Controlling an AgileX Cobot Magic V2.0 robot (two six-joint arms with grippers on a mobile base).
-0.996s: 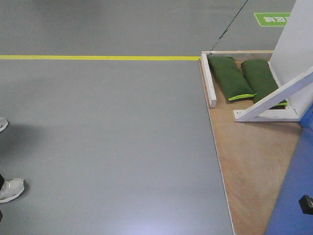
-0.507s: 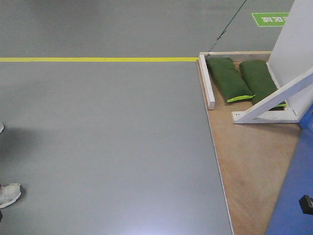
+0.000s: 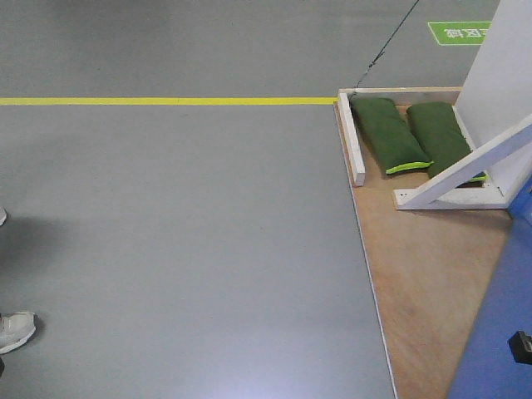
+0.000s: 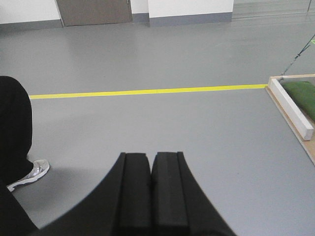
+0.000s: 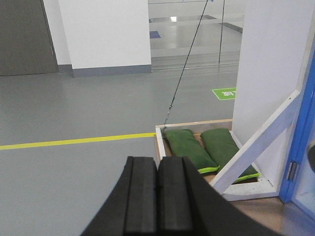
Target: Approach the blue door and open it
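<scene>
- Exterior front-facing view: the wooden platform [image 3: 424, 274] lies on the grey floor and fills the right side of the picture.
  - The blue door [image 3: 497, 332] shows only as a blue surface at the near right corner of the platform. No handle can be read there, only a small black part at the frame edge.
  - At the far end of the platform stands a white panel [image 3: 503, 75] with a slanted white brace [image 3: 465, 170]. I judge that the brace keeps the panel upright.
  - Two green sandbags [image 3: 389, 133] lie on the platform beside the brace, probably as weight so that the stand does not tip when the door is pulled.
  - A yellow floor line [image 3: 166, 100] ends at the far corner of the platform, and a white sneaker [image 3: 15, 331] is well apart to the left.
  - No gripper is seen here.
- Left wrist view: the left gripper [image 4: 151, 196] has its pads pressed together and holds nothing.
  - The platform only touches the right edge, and the door is out of the picture.
- Right wrist view: the right gripper [image 5: 157, 201] is also pressed together and empty, which fits a driving step.
  - The door edge with a grey hinge [image 5: 291, 170] stands at the right end of the platform, so the base needs to come nearer and to the right.
</scene>
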